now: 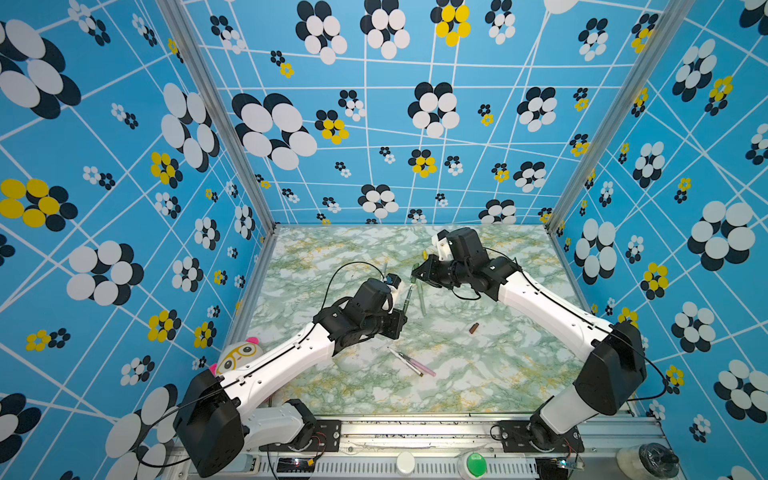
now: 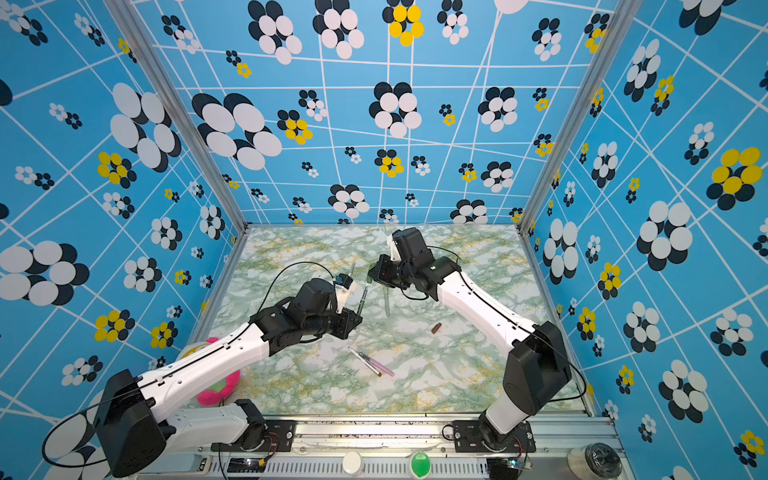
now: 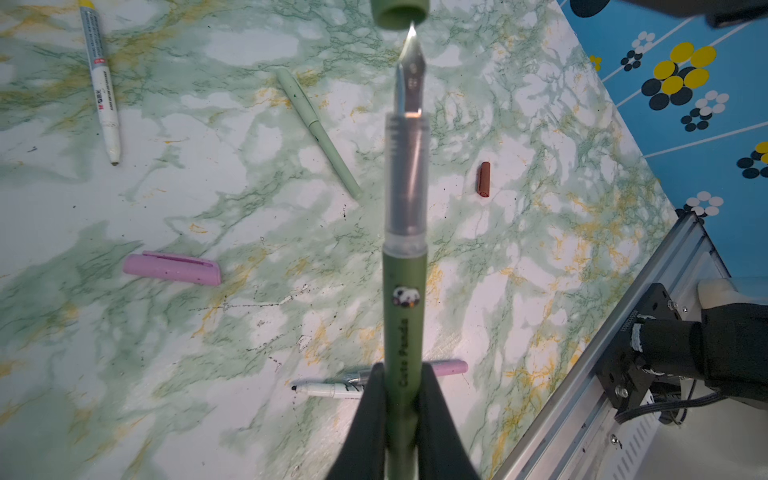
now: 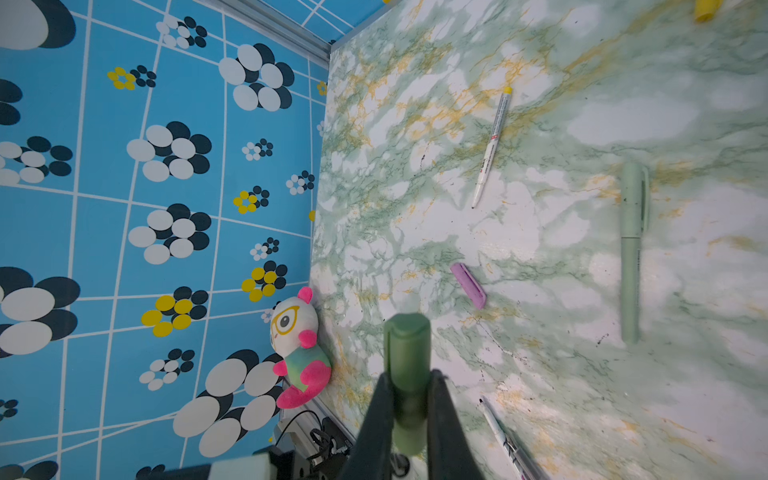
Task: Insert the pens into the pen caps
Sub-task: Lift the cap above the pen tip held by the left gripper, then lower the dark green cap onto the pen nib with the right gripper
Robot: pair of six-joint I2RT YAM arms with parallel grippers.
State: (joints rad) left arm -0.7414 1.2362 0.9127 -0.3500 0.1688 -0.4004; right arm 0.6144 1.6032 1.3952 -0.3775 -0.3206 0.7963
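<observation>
Toy [image 1: 237,357] is wedged at the L edge of the table [image 1: 498,386] by the wall, partly under my L arm. Yellow pen [image 3: 102,83] and pink cap [image 3: 172,269] lie flat L of centre, apart.

L gripper [image 3: 401,399] pinches the dk green pen [image 3: 405,291] low on its barrel. The pen is clear of the surface, nib pointing at the dk green cap [image 4: 407,353]. Tip is right at the cap's mouth; can't tell if it's in. R gripper [image 4: 409,399] is clamped on that cap.

Pale pen [image 1: 422,299], capped, lies under the pair, w/ the yellow cap [image 1: 424,254] just behind. Pink pen [image 1: 426,369] and white pen [image 1: 405,361] lie side by side toward the front. Brown cap [image 1: 473,328] sits alone, R of centre.

I see bare top from there to the R edge, and along the front rail [image 1: 415,428].

Surface: green-yellow marble print w/ dark specks. Walls: blue, white lines, black/white/yellow flowers; alu posts at the back corners.
</observation>
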